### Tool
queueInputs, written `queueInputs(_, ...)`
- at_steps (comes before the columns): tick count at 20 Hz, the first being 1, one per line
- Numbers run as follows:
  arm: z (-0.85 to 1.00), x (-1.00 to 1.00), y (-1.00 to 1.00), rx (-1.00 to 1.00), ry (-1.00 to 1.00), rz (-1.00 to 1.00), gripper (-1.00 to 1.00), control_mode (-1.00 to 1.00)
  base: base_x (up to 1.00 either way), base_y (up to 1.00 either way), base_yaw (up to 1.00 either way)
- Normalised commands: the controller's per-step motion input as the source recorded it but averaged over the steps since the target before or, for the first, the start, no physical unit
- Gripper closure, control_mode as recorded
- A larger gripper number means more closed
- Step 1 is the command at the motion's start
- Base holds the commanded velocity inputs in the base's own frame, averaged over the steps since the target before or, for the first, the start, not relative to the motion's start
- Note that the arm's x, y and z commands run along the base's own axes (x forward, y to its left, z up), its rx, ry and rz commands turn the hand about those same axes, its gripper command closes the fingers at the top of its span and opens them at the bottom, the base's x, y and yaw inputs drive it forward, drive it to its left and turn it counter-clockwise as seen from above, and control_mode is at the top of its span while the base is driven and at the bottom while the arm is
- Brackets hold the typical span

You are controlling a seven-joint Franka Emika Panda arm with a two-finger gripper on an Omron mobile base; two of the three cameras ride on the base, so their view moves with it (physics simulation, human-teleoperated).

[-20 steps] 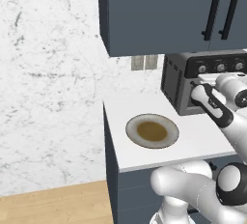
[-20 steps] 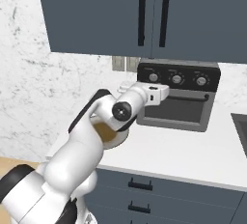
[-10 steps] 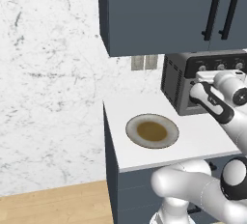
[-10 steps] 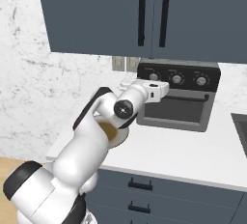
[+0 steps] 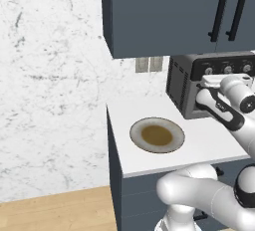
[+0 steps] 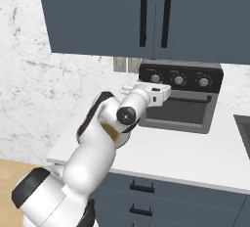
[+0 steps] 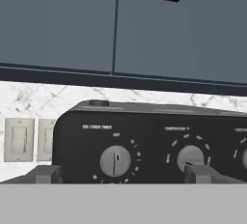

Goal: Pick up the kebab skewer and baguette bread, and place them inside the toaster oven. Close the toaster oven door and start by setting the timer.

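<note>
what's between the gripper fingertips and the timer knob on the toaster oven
Nothing. In the hand view the open gripper faces the toaster oven and the stretch to its timer knob is bare.

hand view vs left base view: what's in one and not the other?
Hand view only: the left knob up close with its timer label, pointer at off, the middle knob, and the open gripper framing the left knob.

Left base view only: the empty grey plate on the white counter, the oven's vented side, the wooden floor.

Both: the toaster oven control panel, two wall switches, the marble wall and the blue-grey upper cabinets.
</note>
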Motion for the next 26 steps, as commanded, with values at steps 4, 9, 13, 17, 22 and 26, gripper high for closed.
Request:
queueInputs(4, 0.0, 0.06, 0.0, 0.0, 0.0, 0.01, -1.0, -1.0, 0.0, 0.0, 0.0)
queueInputs(9, 0.0, 0.13, 0.0, 0.0, 0.0, 0.02, -1.0, -1.0, 0.0, 0.0, 0.0)
queueInputs(13, 0.0, 0.15, 0.0, 0.0, 0.0, 0.02, -1.0, -1.0, 0.0, 0.0, 0.0)
queueInputs(17, 0.0, 0.11, 0.0, 0.0, 0.0, 0.01, -1.0, -1.0, 0.0, 0.0, 0.0)
queueInputs(22, -0.01, 0.05, 0.0, 0.0, -0.01, 0.01, -1.0, -1.0, 0.0, 0.0, 0.0)
queueInputs(26, -0.04, 0.04, 0.0, 0.0, -0.01, 0.01, -1.0, -1.0, 0.0, 0.0, 0.0)
